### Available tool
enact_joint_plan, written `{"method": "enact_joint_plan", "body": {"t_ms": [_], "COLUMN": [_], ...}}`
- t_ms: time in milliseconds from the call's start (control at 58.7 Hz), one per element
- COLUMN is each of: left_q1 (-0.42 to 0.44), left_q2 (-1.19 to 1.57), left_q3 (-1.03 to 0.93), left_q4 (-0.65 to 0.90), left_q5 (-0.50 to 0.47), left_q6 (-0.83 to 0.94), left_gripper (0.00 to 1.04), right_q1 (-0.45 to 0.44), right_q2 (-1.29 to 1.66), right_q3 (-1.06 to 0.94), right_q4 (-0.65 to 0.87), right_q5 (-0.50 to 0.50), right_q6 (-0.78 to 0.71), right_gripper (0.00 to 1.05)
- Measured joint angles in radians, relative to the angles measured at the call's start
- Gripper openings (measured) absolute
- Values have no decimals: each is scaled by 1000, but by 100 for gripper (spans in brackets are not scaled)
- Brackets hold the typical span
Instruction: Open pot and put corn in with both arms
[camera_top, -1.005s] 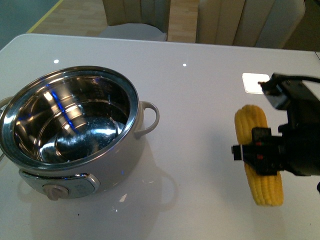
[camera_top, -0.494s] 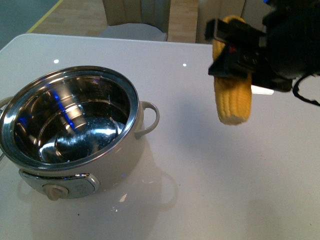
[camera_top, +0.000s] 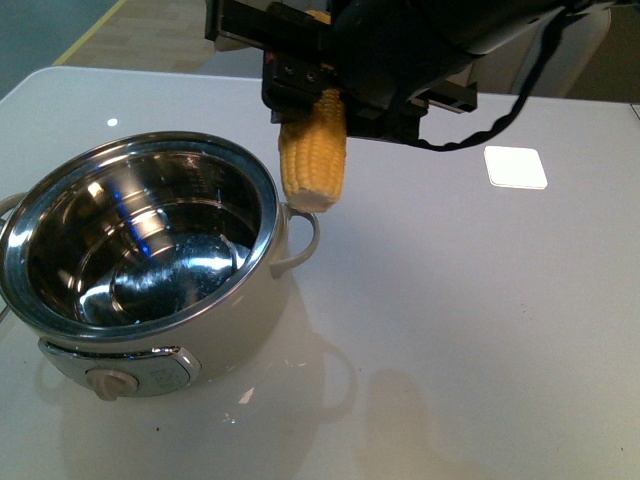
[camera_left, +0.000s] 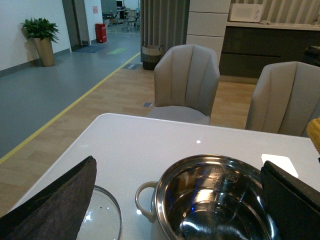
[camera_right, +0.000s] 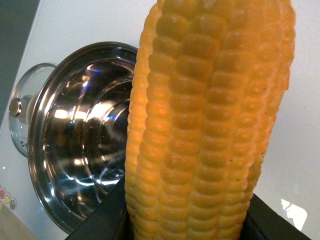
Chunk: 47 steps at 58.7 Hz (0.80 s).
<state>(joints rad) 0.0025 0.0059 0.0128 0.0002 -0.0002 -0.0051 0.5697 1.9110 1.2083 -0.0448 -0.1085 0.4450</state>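
Glossy white bench w/ rounded corners; ceiling lights mirror in it, plus a bright white square twd the far right edge. Pot sits open nr the bench's near left corner. Glass lid lies flat on the bench by the left edge. R end effector is clenched on the corn; cob hangs upright in air just over pot's right handle, not inside. L end effector is released, fingers wide apart. Beyond the far edge: two beige chairs, wood floor w/ yellow line, potted plant.
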Motion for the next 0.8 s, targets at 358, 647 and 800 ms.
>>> {"method": "enact_joint_plan", "body": {"t_ms": [358, 647, 800], "left_q1": [0, 0, 0], "left_q2": [0, 0, 0], "left_q3": [0, 0, 0], "left_q4": [0, 0, 0], "left_q5": [0, 0, 0], "left_q6": [0, 0, 0], "left_gripper": [98, 98, 98], "right_q1": [32, 102, 136], "right_q2": [170, 325, 376], "right_q3": [211, 423, 467], "right_q4": [-56, -121, -133], "right_q5": [-5, -21, -38], "right_q6": [64, 164, 200], "right_gripper": [48, 51, 52]}}
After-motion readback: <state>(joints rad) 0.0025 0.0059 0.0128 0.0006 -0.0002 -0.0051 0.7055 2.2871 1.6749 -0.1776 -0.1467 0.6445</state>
